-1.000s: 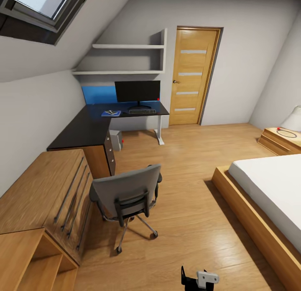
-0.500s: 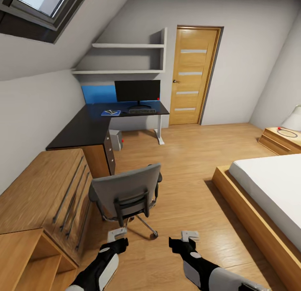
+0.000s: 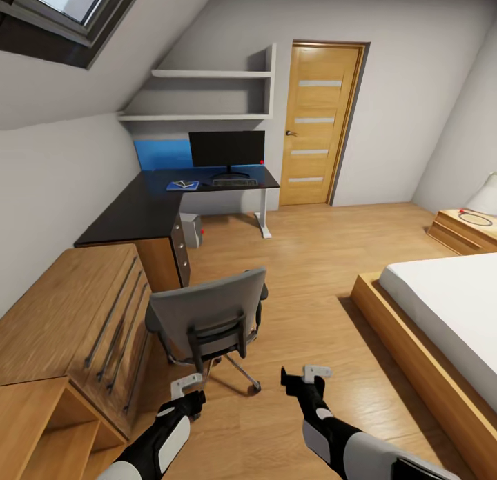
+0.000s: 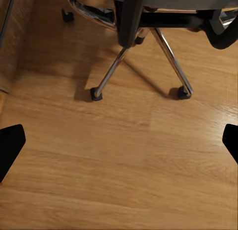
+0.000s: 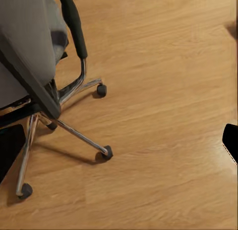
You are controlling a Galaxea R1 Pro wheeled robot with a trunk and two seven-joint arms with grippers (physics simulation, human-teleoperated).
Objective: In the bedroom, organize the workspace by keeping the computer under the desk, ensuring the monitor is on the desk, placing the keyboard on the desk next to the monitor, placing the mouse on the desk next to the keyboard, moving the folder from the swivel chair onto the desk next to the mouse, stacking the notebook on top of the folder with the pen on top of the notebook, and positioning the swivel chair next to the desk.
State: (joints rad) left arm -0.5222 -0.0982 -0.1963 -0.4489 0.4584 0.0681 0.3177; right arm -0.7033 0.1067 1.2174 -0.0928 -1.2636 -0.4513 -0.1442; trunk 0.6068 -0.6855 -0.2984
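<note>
Grippers: left gripper (image 3: pixel 185 390) and right gripper (image 3: pixel 304 380) hang low at the near edge of the head view, just behind the chair; in both wrist views I see the fingertips set wide apart with bare floor between them, so both are spread and carrying nothing.
Desk: desk (image 3: pixel 138 207) runs from the near left along the wall to the far corner, well apart from me.
Swivel chair: swivel chair (image 3: pixel 207 318) stands in the middle of the floor, its back toward me, near the wooden cabinet (image 3: pixel 62 328) and short of the desk; its chrome legs and castors fill my wrist views (image 4: pixel 144 51).
Monitor: monitor (image 3: pixel 226 151) is upright on the far end of the desk.
Computer: computer (image 3: pixel 192 230) sits on the floor under the desk.
Keyboard: keyboard (image 3: pixel 235 183) lies in front of the monitor.
Folder: folder (image 3: pixel 183 186) lies on the desk left of the keyboard, with something dark and a pale streak on it (probably notebook and pen, too small for me to call).
Mouse: I cannot make it out from here.
Step in hand: I judge the desk items are placed and the chair is what remains.
Next move: I need to bring the hands onto the backrest or armrests and roll it far-left toward the desk, watching that the castors don't swing it into the drawers.
</note>
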